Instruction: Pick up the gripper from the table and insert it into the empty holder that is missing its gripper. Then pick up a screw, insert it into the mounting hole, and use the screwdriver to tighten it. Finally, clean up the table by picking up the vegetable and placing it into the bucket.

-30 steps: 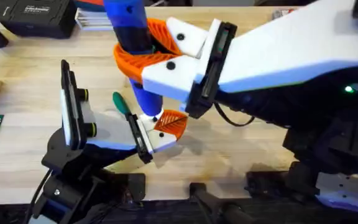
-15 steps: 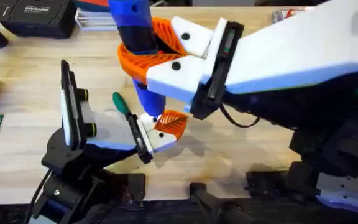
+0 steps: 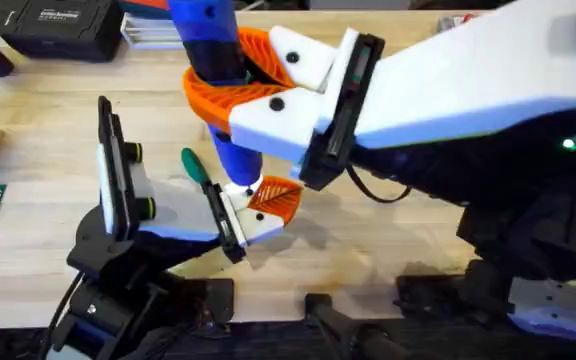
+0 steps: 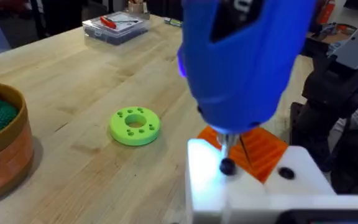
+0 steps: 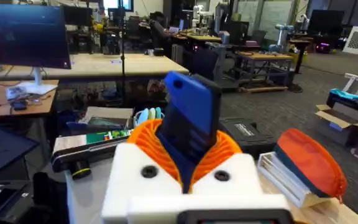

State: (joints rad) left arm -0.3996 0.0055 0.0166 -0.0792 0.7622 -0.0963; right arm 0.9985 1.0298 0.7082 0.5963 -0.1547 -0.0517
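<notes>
Right fingers [image 3: 230,95] clamp the screwdriver [image 3: 211,50]; left wrist reveals the vegetable [image 4: 135,126].

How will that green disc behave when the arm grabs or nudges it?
The disc lies flat on the table, so it probably slides rather than rolls. It looks like rigid moulded plastic, likely stiff and light. Its low profile may make pinching the rim tricky; the centre hole could help.

We count one screwdriver [image 3: 213,70] (clamped between the right jaws), one green vegetable [image 4: 135,126] off to the left of it, one bucket [image 4: 2,146], one orange gripper [image 3: 276,198] under its tip.
</notes>
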